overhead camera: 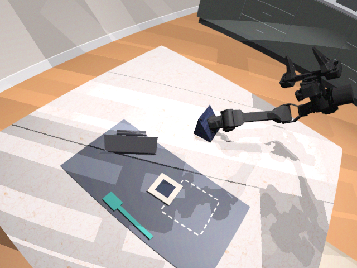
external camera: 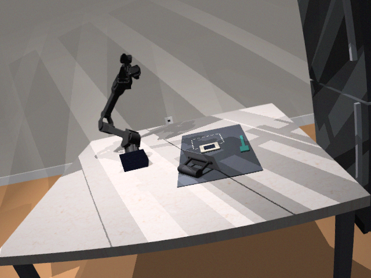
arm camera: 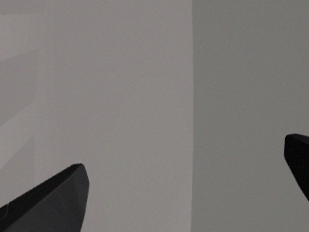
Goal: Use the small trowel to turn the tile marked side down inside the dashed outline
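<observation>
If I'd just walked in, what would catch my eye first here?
Probably the black robot arm, raised high on its dark blue base. Next, the bright teal trowel lying on the gray mat, then the cream-bordered tile beside the dashed outline.
</observation>
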Controlling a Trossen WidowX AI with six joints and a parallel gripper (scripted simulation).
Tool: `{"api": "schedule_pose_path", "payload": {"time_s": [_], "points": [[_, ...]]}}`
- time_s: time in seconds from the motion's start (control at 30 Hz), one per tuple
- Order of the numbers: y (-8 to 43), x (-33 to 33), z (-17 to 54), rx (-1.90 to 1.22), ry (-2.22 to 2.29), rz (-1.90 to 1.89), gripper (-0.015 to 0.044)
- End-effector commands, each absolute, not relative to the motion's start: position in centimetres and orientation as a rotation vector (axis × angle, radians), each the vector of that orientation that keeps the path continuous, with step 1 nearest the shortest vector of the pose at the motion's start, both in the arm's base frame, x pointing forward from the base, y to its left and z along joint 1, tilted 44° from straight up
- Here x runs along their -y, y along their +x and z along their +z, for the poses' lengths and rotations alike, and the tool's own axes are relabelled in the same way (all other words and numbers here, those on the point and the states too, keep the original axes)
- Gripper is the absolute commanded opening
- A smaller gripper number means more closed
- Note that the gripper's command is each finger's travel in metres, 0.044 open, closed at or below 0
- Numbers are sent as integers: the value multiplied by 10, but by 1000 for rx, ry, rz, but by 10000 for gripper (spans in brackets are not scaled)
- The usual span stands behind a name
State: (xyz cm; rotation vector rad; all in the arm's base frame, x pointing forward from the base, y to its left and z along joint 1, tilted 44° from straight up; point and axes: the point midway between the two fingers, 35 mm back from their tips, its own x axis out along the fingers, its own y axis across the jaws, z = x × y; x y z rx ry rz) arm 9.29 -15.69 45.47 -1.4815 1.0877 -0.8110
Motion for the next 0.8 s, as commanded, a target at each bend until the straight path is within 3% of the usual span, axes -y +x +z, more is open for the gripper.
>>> {"api": "schedule_pose_path", "payload": {"time_s": [0.0, 0.33, 0.77], "points": [[94, 157, 454, -1088, -1480, -808, 374], [150, 171, 423, -1089, -1394, -640, 111], [214, 187, 367, -1118, -1205, -432, 100]]}}
